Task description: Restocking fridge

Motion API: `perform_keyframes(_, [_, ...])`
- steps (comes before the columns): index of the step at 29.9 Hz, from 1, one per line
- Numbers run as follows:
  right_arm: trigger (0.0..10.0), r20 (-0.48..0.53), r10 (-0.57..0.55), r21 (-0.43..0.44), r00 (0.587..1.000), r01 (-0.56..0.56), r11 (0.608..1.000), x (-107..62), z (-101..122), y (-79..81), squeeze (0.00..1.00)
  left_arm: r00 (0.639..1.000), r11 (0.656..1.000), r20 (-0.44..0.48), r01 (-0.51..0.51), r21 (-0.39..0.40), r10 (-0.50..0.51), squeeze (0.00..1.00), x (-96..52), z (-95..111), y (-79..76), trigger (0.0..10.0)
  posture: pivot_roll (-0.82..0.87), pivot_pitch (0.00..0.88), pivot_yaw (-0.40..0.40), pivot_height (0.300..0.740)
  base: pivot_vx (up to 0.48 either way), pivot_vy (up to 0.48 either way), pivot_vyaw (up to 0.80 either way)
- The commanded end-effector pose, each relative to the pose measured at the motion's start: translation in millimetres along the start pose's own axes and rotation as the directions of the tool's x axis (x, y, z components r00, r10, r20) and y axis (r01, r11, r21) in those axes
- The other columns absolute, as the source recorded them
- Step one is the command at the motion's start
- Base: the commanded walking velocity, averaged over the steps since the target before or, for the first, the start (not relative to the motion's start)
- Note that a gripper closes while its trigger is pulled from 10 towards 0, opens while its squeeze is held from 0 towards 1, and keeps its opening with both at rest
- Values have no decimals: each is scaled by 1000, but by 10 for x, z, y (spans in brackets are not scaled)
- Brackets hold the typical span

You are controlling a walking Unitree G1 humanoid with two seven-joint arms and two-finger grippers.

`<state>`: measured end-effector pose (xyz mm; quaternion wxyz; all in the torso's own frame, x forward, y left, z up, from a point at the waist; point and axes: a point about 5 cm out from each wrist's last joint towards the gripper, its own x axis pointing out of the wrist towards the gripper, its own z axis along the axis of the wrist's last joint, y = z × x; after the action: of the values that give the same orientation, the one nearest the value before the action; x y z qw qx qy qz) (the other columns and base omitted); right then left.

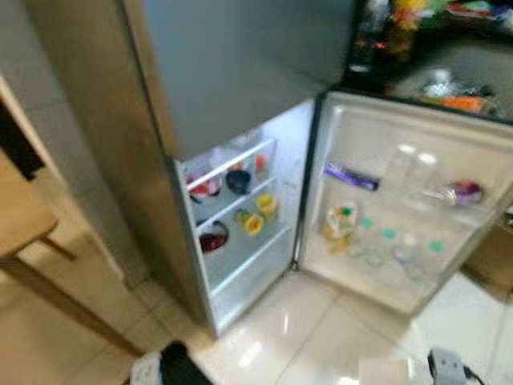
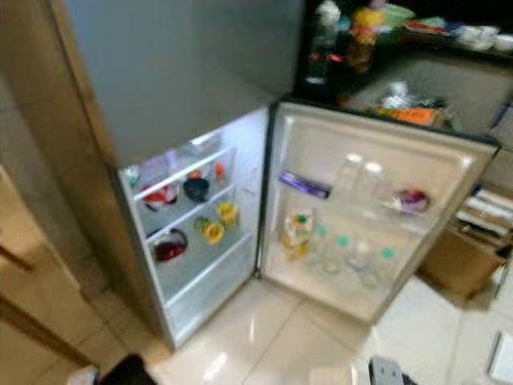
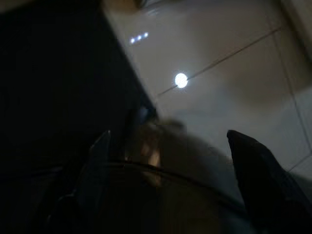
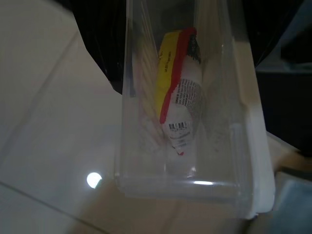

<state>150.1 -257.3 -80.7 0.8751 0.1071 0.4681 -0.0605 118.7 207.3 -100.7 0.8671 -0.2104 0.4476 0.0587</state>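
Our left fingers (image 3: 105, 161) hang spread and empty, our right fingers' state we cannot tell beside the clear bin (image 4: 195, 146) holding a yellow-red packet (image 4: 178, 92), likely destined for the open fridge (image 1: 240, 200) ahead.

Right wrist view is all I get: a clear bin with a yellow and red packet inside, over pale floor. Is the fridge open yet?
Observer: Yes, the lower fridge door stands wide open, swung to the robot's right.
Operator: What's on that door?
Observer: Teal-capped bottles line its lower shelf.
Operator: And inside the fridge?
Observer: Bowls and yellow cups sit on the lit shelves.
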Motion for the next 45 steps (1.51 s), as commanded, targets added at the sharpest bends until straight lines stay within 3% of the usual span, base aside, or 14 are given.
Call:
perform_keyframes(1, [10000,13,20,-10,1000,-20,1000,18,40,48,0,1000,1000,-6,-1,21,1,0,1,6,3,10000,-63,0,-47,740,0,0,781])
perform_keyframes(28, [10000,2,36,-31,999,-36,999,25,-2,90,0,999,998,-34,-13,55,15,0,-1,-19,10,10000,-64,0,-38,740,0,0,781])
perform_keyframes(42, [10000,-9,26,-23,1000,-26,999,26,-20,91,0,999,999,-42,-6,52,9,0,3,-40,-10,10000,-66,0,-41,740,0,-442,0])
perform_keyframes(45, [10000,-10,41,-80,999,-41,996,30,3,104,0,999,999,-42,-6,49,8,0,7,-41,-18,10000,-67,0,-43,740,0,-466,267])
